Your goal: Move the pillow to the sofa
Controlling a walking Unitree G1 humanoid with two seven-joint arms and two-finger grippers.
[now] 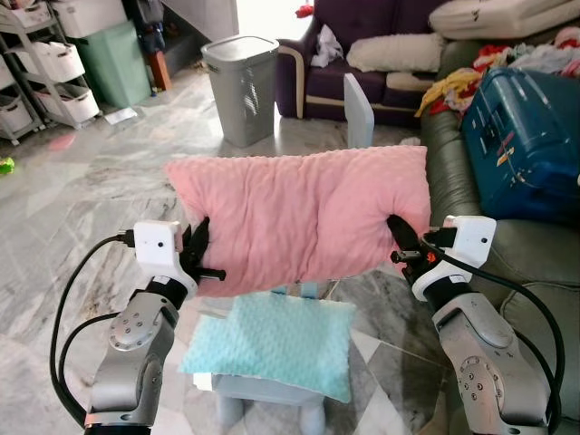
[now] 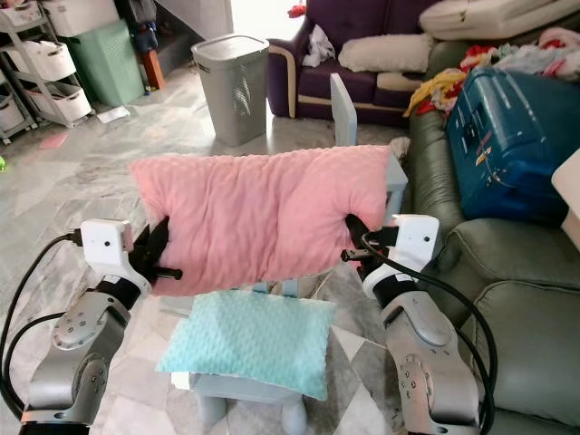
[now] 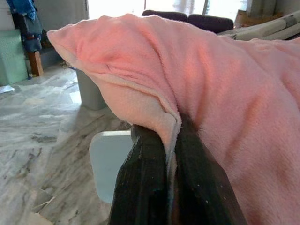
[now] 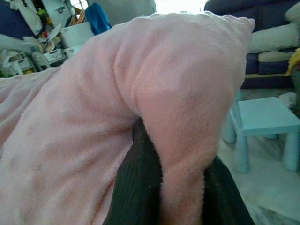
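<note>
1. Two grippers share the load in my left eye view: my left gripper (image 1: 201,243) pinches one short end of the pink pillow (image 1: 299,222) and my right gripper (image 1: 401,237) pinches the other, so it hangs stretched between them, above the small blue chair (image 1: 359,111) and the teal cushion (image 1: 272,344) lying on its seat. The grey-green sofa (image 1: 535,263) is to the right of the pillow.
2. To do this step well, I judge I should carry both ends level and swing toward that sofa, keeping the span taut so the middle does not drag on the chair back.
3. In my right eye view the pillow (image 2: 258,217) reads as soft, dimpled plush, sagging a little along its lower edge. A hard blue suitcase (image 2: 512,136) sits on the sofa beyond the pillow, so I should aim for the bare cushion nearer me.
4. My left wrist view shows my black fingers (image 3: 143,187) closed narrow on a seam fold of the pillow (image 3: 225,93); the fleece bunches thick there.
5. My right wrist view shows my fingers (image 4: 133,187) clamped on a rounded, stuffed corner of the pillow (image 4: 93,108), fuzzy and yielding, which could slip if I pull hard.
</note>
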